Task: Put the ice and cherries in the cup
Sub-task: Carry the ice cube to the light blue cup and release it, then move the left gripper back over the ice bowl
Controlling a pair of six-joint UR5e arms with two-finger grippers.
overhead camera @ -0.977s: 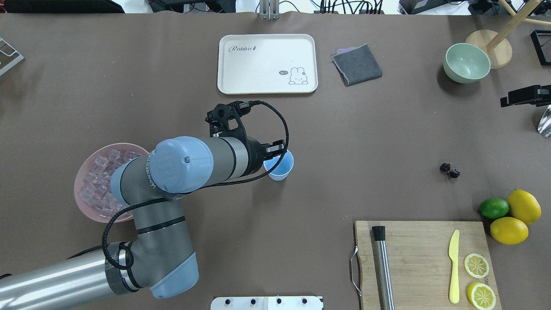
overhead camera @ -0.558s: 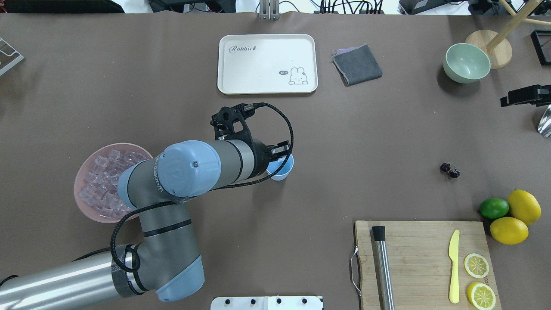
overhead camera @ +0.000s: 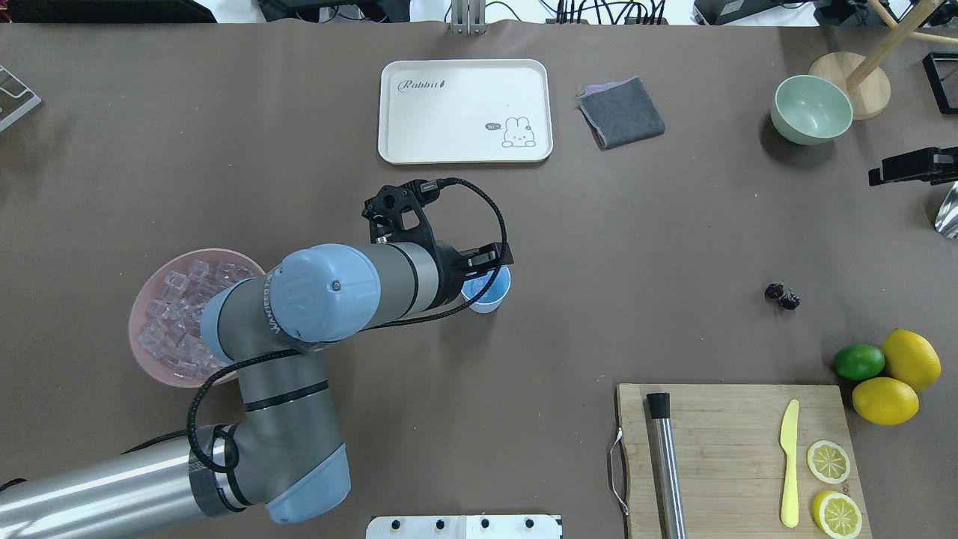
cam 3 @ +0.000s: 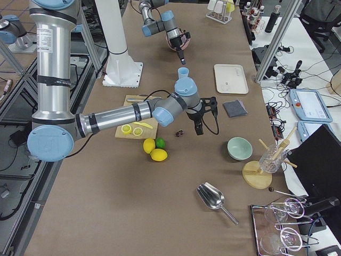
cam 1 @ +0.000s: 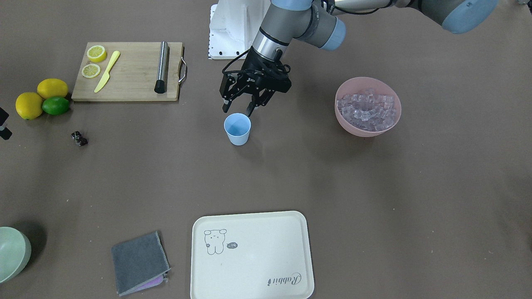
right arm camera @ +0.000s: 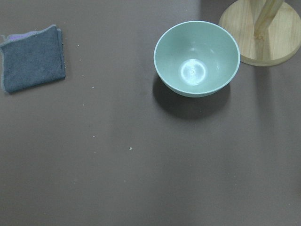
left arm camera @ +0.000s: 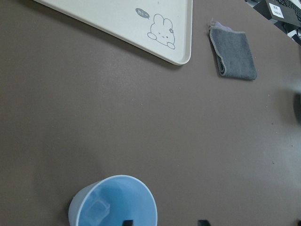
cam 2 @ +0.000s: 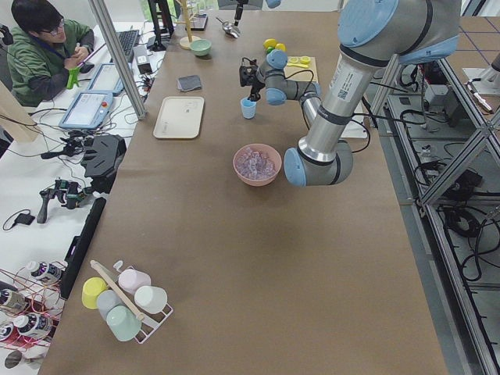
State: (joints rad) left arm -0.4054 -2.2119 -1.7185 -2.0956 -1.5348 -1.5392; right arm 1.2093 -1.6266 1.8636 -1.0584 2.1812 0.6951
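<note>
The light blue cup [cam 1: 237, 128] stands upright mid-table. In the left wrist view one clear ice cube [left arm camera: 96, 209] lies at the bottom of the cup [left arm camera: 113, 202]. My left gripper [cam 1: 237, 110] hangs just above the cup's rim on the robot's side, open with nothing between its fingers. More ice [cam 1: 368, 110] fills the pink bowl [cam 1: 348, 128] on the robot's left. The dark cherries [overhead camera: 782, 296] lie on the table far to the right. My right gripper [cam 3: 199, 129] hovers just past the cherries [cam 3: 180, 133]; I cannot tell if it is open or shut.
A cream tray [overhead camera: 464, 110] and a grey cloth [overhead camera: 621, 112] lie beyond the cup. A pale green bowl [overhead camera: 811, 109] sits at the far right. A cutting board [overhead camera: 737, 457] with knife, steel bar and lemon slices lies near the right front, beside lemons and a lime [overhead camera: 858, 361].
My left arm has hardly moved, but its gripper has opened over the cup. The cup, cherries and bowl have not moved.
</note>
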